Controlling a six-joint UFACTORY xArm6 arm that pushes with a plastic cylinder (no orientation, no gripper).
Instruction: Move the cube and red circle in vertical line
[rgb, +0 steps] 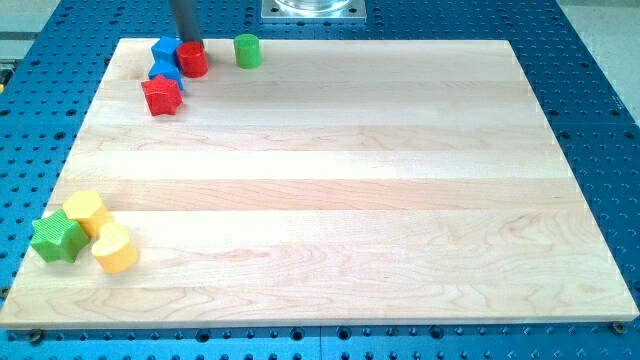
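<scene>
A red circle block (193, 60) sits near the board's top left corner. A blue cube (163, 49) lies just to its left, touching it. Another blue block (165, 72) shows partly below the cube, its shape unclear. A red star block (161, 96) lies below that. My tip (189, 42) comes down at the top edge of the red circle, touching or nearly touching it, just right of the blue cube.
A green cylinder (247, 50) stands right of the red circle. At the lower left sit a green star (57, 238), a yellow block (87, 211) and a yellow heart-like block (115, 249). The wooden board (340, 190) lies on a blue perforated table.
</scene>
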